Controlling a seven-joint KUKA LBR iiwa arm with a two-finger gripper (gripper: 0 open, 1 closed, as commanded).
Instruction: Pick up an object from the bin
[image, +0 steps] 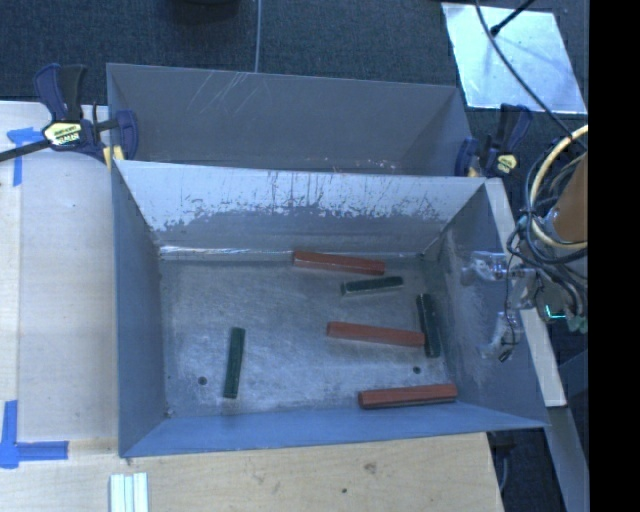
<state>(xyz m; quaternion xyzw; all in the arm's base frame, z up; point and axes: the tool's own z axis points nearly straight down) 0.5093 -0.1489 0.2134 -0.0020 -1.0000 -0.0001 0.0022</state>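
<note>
Dark green bar (430, 325) nearest jaws: likely stiff, light, smooth; grip across narrow middle. Jaw opening: cannot tell.

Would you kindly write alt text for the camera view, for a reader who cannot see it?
The gripper hangs over the right wall of a grey metal bin. Scattered on its floor lie three reddish-brown bars and three dark green bars.

Dark carpet (330, 35) lies beyond the bin's (300, 120) far edge. A pale sheet (490, 75) rests on it past the far right corner, catching bright light.
</note>
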